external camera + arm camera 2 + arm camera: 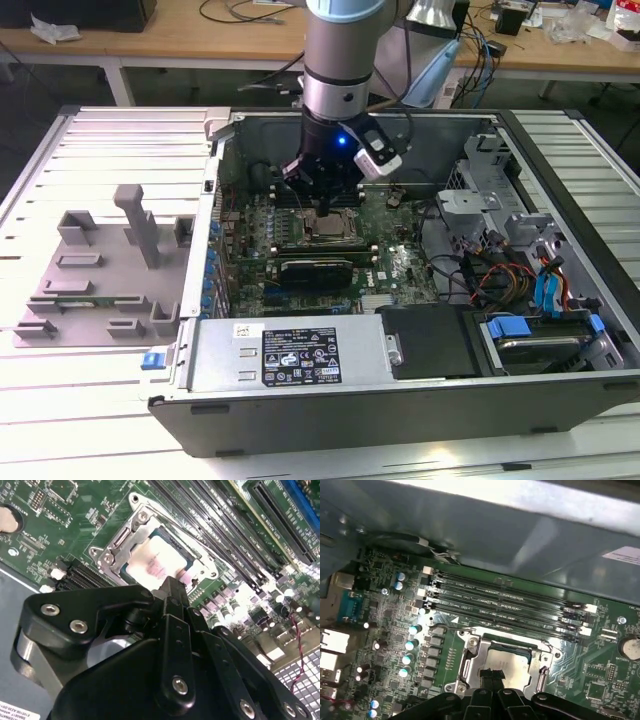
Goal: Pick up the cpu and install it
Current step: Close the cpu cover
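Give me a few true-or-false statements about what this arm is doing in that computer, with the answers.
1. The gripper hangs over the motherboard inside the open case. True.
2. The cpu lies in the grey holder outside the case. False: it lies within the socket frame on the motherboard, with the gripper's tip at its edge.
3. The holder stands at the exterior view's right of the case. False: it stands at the exterior view's left.
4. Long memory slots run beside the socket frame. True.
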You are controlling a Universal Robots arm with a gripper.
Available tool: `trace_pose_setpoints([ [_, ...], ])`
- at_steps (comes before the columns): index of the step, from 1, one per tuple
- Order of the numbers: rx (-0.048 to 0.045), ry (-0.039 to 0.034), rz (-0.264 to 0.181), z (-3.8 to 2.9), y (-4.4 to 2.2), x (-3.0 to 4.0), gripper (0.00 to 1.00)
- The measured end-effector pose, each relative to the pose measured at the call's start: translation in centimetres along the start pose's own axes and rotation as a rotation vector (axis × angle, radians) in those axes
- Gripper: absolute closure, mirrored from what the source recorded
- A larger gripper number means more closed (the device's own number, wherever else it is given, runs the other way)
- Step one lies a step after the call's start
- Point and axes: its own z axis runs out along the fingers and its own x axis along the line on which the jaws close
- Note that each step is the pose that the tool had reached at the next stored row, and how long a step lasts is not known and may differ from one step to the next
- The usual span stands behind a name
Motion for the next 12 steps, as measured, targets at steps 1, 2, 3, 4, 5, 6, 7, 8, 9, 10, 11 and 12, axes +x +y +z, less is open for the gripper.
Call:
trace_pose_setpoints([
  [1,-0.0003,0.0001,0.028,0.15,0.00,-0.01,0.89],
  [2,0.0003,0.0005,0.072,0.40,0.00,-0.02,0.89],
  [3,0.0007,0.0005,0.079,0.50,0.02,0.04,0.89],
  [4,0.0007,0.0007,0.082,0.58,0.05,0.23,0.89],
  [5,0.0008,0.0007,0.083,0.63,0.09,0.41,0.89],
  [6,0.0007,0.0006,0.085,0.71,0.16,0.68,0.89],
  [7,0.0004,0.0004,0.087,0.83,0.22,0.92,0.89],
  [8,0.0004,0.0004,0.089,0.90,0.24,1.00,0.89],
  [9,0.0005,0.0006,0.093,1.02,0.25,1.11,0.89],
  [10,0.0004,0.0005,0.097,1.15,0.25,1.14,0.89],
  [11,0.0001,0.0006,0.110,1.34,0.23,1.15,0.89],
  [12,0.0000,0.0006,0.117,1.42,0.23,1.15,0.89],
])
